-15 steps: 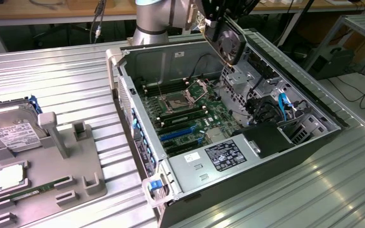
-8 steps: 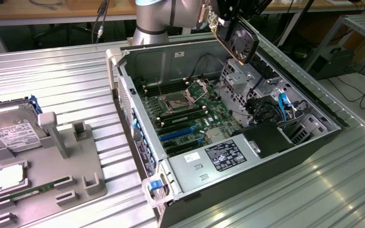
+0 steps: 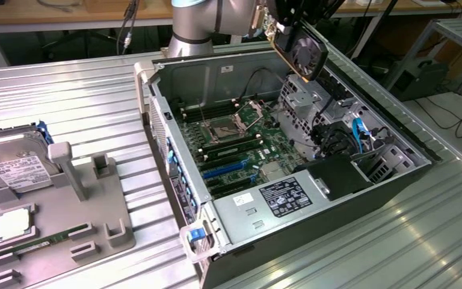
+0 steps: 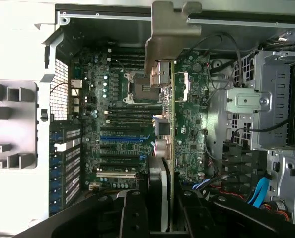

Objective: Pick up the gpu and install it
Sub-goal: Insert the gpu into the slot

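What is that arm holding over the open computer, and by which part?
The gripper holds the gpu, pinched across its flat faces near its upper edge, above the computer case.

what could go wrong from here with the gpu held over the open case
The gpu hangs in the gripper above the case; a slip could drop it on the motherboard. Its bracket might catch the case wall, or it may miss the blue slots.

Edge-on gpu [image 4: 163, 130] in gripper [image 4: 160, 204], above motherboard [image 4: 118, 119]
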